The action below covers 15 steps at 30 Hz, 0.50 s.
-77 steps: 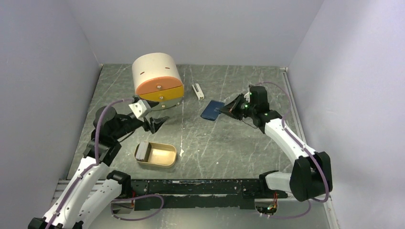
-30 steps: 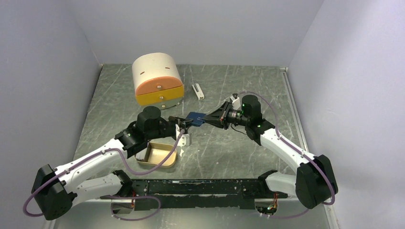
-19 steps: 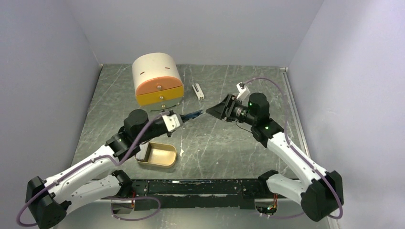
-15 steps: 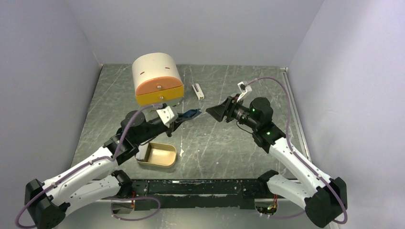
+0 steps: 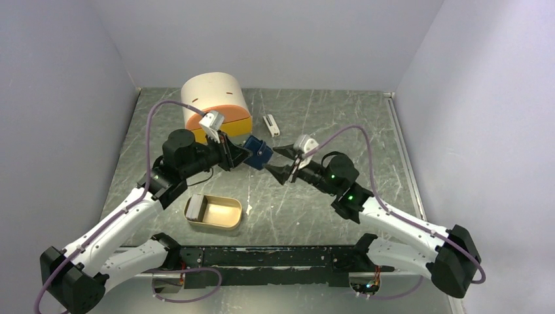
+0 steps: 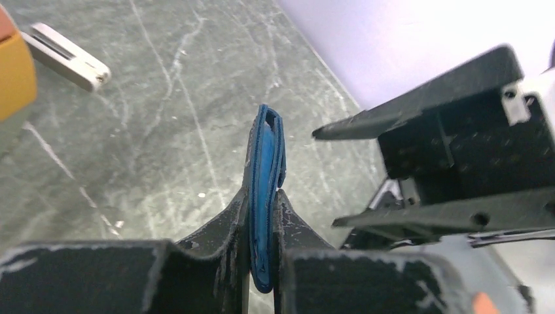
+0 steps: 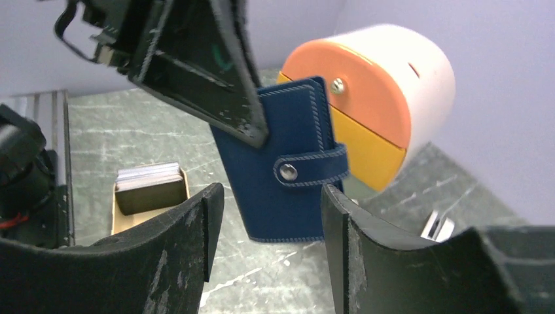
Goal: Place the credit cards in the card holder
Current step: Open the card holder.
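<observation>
Clamping one card holder [image 7: 288,196]: left pincer [image 6: 262,210].

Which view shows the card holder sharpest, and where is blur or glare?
Right wrist: the card holder is sharpest, stitching and snap clear; the right gripper in front is dark and soft. Left wrist: holder edge-on, left gripper blurred nearest the lens. Top external: even light, soft shadows, no strong glare.

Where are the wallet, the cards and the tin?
wallet [image 7: 281,209], right wrist view, front face below the snap
cards [image 5: 194,208], top view, middle of the stack
tin [image 5: 219,224], top view, near wall
</observation>
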Motion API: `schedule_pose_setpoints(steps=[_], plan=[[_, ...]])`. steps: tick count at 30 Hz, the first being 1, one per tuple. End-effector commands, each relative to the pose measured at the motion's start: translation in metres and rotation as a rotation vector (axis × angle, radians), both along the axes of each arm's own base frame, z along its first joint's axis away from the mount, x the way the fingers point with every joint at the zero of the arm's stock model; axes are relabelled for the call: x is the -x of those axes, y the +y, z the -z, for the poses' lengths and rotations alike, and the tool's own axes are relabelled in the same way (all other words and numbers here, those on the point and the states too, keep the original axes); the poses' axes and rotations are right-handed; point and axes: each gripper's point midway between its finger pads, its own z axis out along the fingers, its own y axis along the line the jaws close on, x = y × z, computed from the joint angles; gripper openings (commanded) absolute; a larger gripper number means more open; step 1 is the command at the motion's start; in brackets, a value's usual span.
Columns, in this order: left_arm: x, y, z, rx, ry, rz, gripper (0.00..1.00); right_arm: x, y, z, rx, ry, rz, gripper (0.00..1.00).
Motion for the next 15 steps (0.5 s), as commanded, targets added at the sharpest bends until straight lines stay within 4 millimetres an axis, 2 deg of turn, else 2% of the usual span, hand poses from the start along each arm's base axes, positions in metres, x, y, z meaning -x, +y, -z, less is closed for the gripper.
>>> schedule_pose_setpoints(steps=[1,8,15], plan=[[0.021,-0.006,-0.032,0.137,0.079,0.074,0.09,0.003,0.014,-0.016,0.069,-0.257,0.032,0.59],[0.039,-0.013,-0.032,0.164,0.128,0.165,0.09,-0.001,0.027,-0.006,0.138,-0.305,0.080,0.56],[0.049,-0.015,-0.030,0.146,0.138,0.225,0.09,-0.009,0.016,-0.001,0.135,-0.318,0.169,0.50]])
